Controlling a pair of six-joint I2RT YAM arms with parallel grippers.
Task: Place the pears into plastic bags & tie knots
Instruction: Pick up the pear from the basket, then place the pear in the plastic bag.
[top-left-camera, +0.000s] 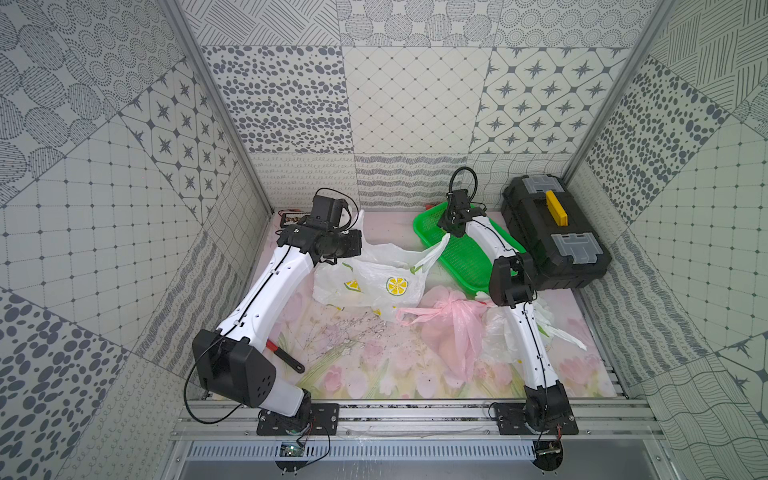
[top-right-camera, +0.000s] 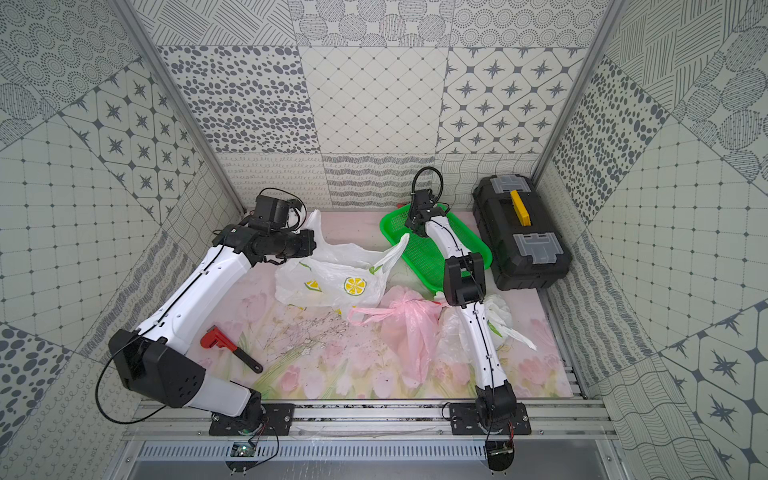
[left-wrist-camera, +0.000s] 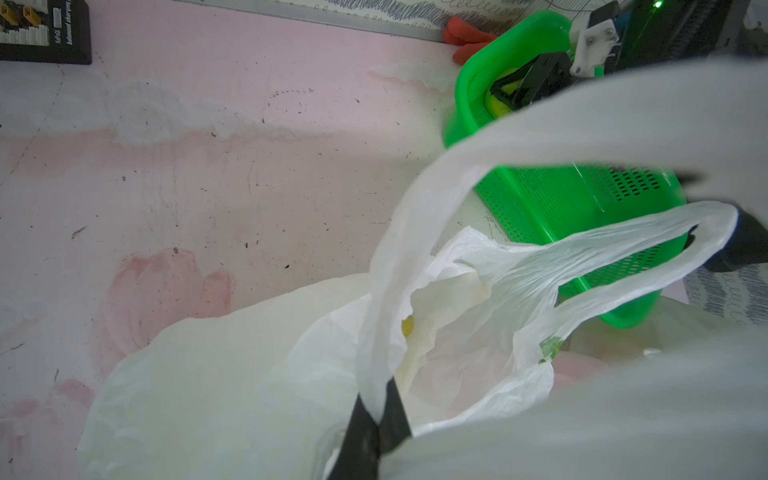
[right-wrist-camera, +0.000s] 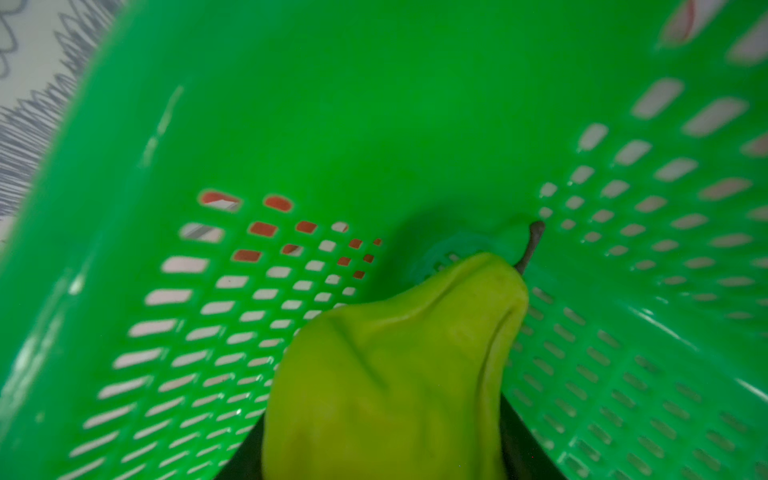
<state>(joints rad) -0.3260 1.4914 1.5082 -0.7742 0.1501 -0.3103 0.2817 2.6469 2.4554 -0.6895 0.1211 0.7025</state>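
At the far end of the glossy green slotted basket (right-wrist-camera: 374, 124), the right hand (top-left-camera: 452, 227) pinches a soft, creased yellow-green pear (right-wrist-camera: 395, 365), its grey stem touching the perforated wall. The left hand (left-wrist-camera: 376, 419) is pressed together on a thin handle loop of the crinkly white lemon-print bag (top-left-camera: 374, 286), whose mouth gapes beside the basket's rim; a bunched pink bag (top-left-camera: 453, 328) slumps just beside it on the floral worktop (top-left-camera: 353, 374)

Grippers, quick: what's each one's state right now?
Left gripper: closed, pinching the handle of the white bag.
Right gripper: closed on the green pear in the green basket.
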